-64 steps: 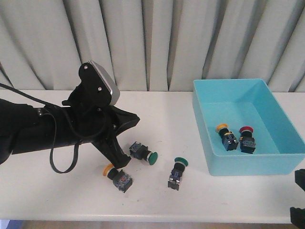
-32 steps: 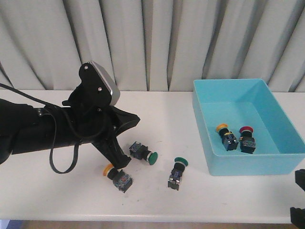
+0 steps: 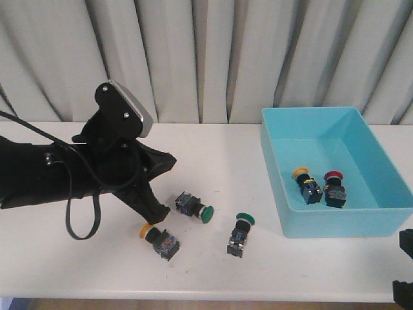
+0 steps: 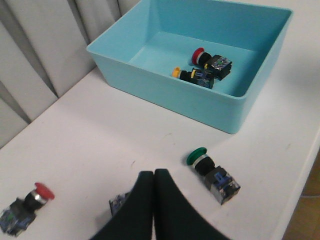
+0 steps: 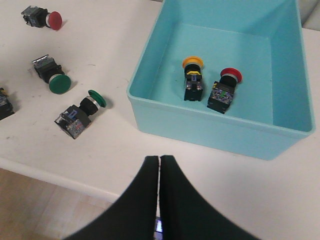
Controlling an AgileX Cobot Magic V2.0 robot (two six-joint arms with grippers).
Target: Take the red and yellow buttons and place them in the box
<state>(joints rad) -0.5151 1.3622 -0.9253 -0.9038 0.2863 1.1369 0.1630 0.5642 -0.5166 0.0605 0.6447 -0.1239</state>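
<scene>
The left gripper (image 3: 160,211), fingers pressed together and empty, hovers just above a yellow button (image 3: 157,236) lying at its six o'clock, presumably the next pick. The box (image 3: 277,187), at three o'clock, already holds one yellow and one red.

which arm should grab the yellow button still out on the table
Left. Its tool hangs right beside the yellow button on the table's left part. The right tool sits at the near right edge, in front of the box, with two green buttons between it and that button.
</scene>
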